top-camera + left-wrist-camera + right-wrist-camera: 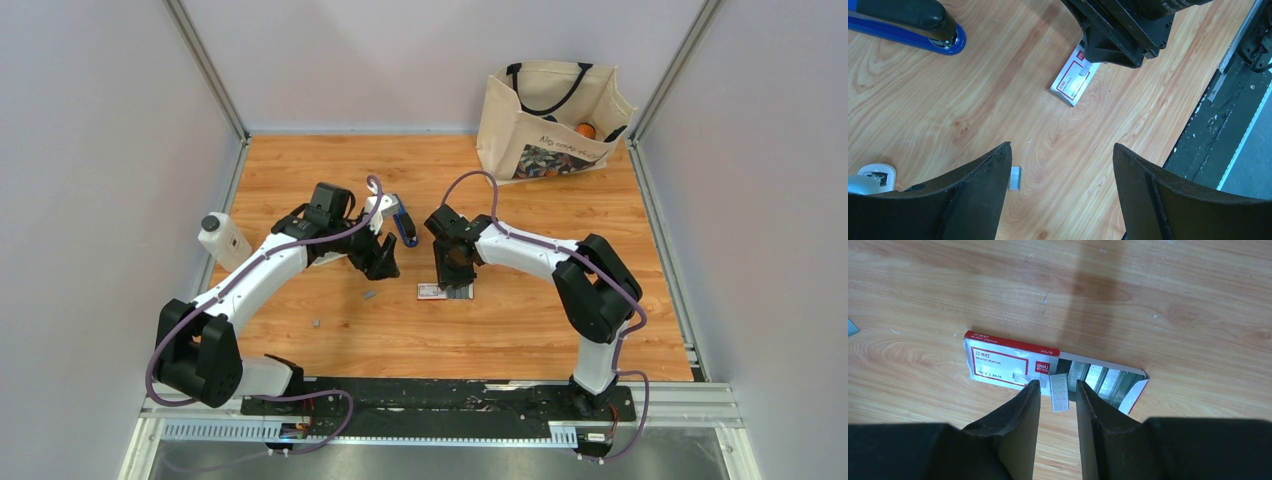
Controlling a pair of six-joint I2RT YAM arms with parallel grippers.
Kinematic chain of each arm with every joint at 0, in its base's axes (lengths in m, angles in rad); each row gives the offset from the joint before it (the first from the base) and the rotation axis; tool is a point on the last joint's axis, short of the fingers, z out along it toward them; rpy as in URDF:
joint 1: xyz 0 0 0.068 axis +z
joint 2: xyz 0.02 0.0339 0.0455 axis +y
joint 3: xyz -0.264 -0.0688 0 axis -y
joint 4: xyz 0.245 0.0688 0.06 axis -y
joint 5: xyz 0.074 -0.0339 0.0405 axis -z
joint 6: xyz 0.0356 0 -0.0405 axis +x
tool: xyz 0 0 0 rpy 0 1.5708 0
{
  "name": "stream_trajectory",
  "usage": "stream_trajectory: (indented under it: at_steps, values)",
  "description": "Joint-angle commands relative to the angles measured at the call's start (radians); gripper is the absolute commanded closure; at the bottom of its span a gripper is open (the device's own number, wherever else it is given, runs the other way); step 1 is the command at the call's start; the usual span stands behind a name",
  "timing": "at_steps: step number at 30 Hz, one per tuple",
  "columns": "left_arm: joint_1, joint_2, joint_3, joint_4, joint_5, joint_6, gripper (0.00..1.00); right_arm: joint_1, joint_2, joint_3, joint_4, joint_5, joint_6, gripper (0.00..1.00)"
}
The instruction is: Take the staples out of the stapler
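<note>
worktop (520, 320): wood-grain, carries everything.
bag (520, 140): cloth tote at the far right corner, well apart from the work.
left claw (1062, 146): jaws wide apart, nothing between them, hovering over bare worktop near the carton.
right claw (1057, 383): jaws only narrowly apart, tips down at the carton's open end; a strip sits between the fingers with a thin gap on each side, so it looks not pinched.
bottle (222, 238): white with a dark cap, at the left edge, not involved.
stapler (908, 20): lies flat on the worktop beyond the left claw, black top over blue base, apart from both claws. Cannot tell whether its magazine is open.
stapler handling: likely rigid, fairly light, smooth plastic, so it may skid if pushed. Best hold looks to be across the narrow sides at mid-length, leaving the black top free to lift.
carton (998, 360): red-and-white, sleeve slid partly back, rows of grey strips showing in the tray.
staples (1059, 392): one short grey strip lies half over the carton's edge, between the right claw's fingers.
loose strip (1015, 178): flat on the worktop just beside the left claw's finger.
staples handling: probably very light, thin and brittle, and may snap at the glue lines. Pinch across the long sides, gently, and low to the worktop.
</note>
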Motion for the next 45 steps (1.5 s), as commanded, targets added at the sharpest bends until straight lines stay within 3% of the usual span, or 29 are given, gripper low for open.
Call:
stream_trajectory:
  at_steps: [1,33,45]
  values:
    - [-0.005,-0.029,0.008,0.000,0.021,0.031,0.18,0.002,0.008,-0.007,0.040,0.000,-0.017,0.64]
    - [-0.005,-0.034,0.005,-0.005,0.021,0.035,0.18,0.002,-0.016,-0.018,0.040,-0.009,-0.006,0.85]
    - [-0.005,-0.040,0.000,0.000,0.019,0.034,0.18,0.004,-0.067,-0.022,0.011,0.008,0.011,0.87]
